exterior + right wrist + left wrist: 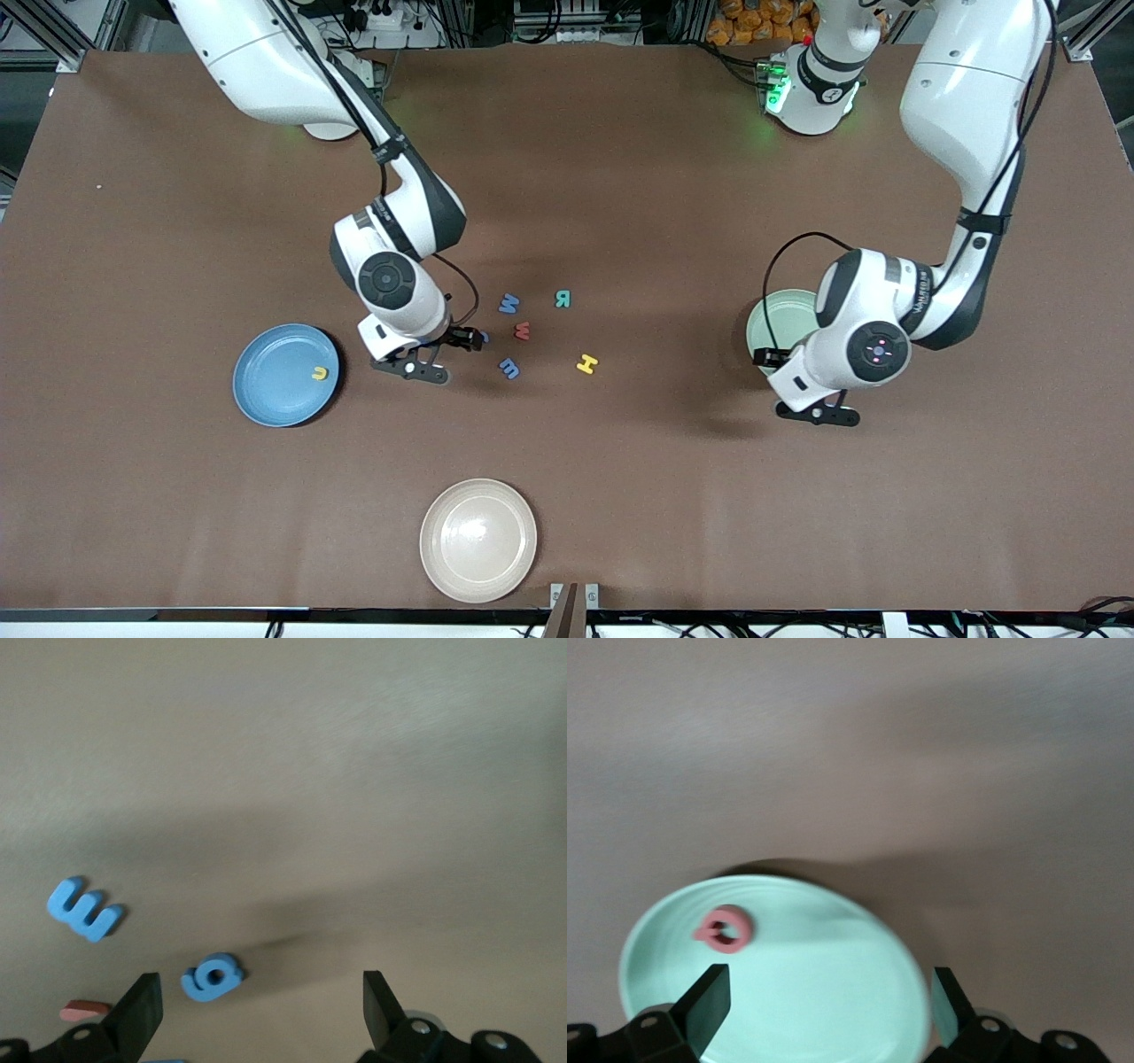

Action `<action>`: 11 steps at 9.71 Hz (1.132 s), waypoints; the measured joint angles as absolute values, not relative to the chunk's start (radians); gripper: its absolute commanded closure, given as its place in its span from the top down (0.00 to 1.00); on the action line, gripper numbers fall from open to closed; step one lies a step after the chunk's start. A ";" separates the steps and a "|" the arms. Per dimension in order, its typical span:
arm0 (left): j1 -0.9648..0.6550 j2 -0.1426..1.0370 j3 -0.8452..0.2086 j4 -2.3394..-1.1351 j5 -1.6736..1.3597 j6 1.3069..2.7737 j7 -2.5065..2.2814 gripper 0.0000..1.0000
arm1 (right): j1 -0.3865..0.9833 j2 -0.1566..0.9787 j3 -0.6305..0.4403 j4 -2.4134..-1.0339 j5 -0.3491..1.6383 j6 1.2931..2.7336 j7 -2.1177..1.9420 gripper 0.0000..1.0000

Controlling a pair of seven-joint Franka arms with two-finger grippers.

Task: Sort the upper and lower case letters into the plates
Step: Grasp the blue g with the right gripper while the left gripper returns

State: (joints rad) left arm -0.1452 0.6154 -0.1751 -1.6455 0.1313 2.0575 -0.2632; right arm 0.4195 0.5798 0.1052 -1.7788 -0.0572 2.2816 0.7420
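The pale green plate (778, 321) lies at the left arm's end of the table, and my left gripper (767, 358) hangs open just over it. In the left wrist view a pink letter (725, 930) rests on that plate (788, 992), clear of the open left gripper (830, 1001). The blue plate (275, 381) holds a yellow letter (320, 373). My right gripper (465, 338) is open low over the loose letters. A small blue letter (213, 977) lies on the table between its fingers (137, 1010), untouched.
Loose on the table mid-way between the plates are a blue W (508, 304), teal R (563, 299), red w (523, 331), blue m (509, 367) and yellow H (586, 363). A cream-beige plate (478, 540) sits near the front edge.
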 measured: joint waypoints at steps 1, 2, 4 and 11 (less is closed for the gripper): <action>-0.187 0.619 -0.176 -1.625 0.131 2.058 -0.327 1.00 | 0.440 0.597 0.105 -1.780 -0.057 2.311 0.732 1.00; -0.226 0.634 -0.176 -1.592 0.131 2.060 -0.376 1.00 | 0.457 0.614 0.105 -1.780 -0.058 2.338 0.711 1.00; -0.270 0.682 -0.176 -1.508 0.130 2.093 -0.415 1.00 | 0.473 0.641 0.105 -1.780 -0.058 2.387 0.610 1.00; -0.337 0.733 -0.176 -1.472 0.122 2.245 -0.416 1.00 | 0.481 0.647 0.104 -1.849 -0.058 2.469 0.469 1.00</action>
